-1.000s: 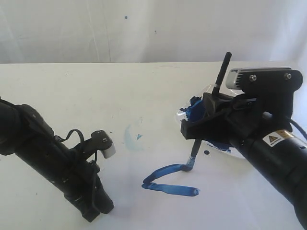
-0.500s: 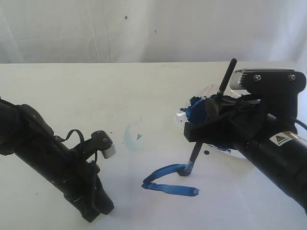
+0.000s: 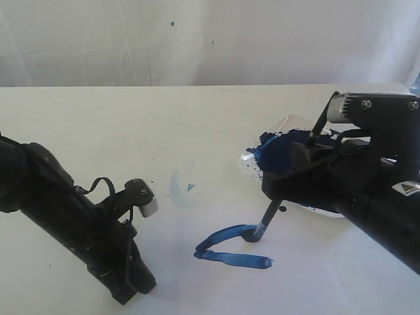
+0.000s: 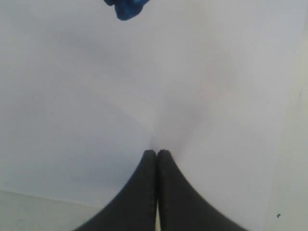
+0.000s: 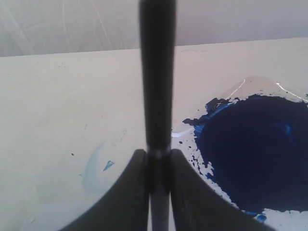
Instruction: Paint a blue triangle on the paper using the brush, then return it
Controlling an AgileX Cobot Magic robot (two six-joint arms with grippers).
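Note:
My right gripper (image 3: 279, 189) (image 5: 157, 156) is shut on the black handle of the brush (image 3: 269, 213) (image 5: 157, 72). The brush leans with its top to the right, and its bristle tip rests on the paper (image 3: 230, 285) (image 4: 96, 96). The tip sits at the right end of the upper of two thick dark-blue strokes. These strokes meet at the left as an open V, part of the blue triangle (image 3: 236, 260). A blue blob of that paint (image 4: 127, 7) shows in the left wrist view. My left gripper (image 3: 128, 292) (image 4: 157, 152) is shut and empty, low over the paper to the left of the strokes.
A clear paint dish (image 3: 289, 121) (image 5: 260, 82) holding a dark navy pool (image 3: 279, 154) (image 5: 255, 154) lies right under my right arm. A faint pale-blue smudge (image 3: 177, 190) (image 5: 94, 166) marks the table between the arms. A white wall stands behind the table.
My right gripper has shifted right and the brush handle has tilted further right. The bristle tip has stayed at the end of the upper stroke. The left arm has not moved.

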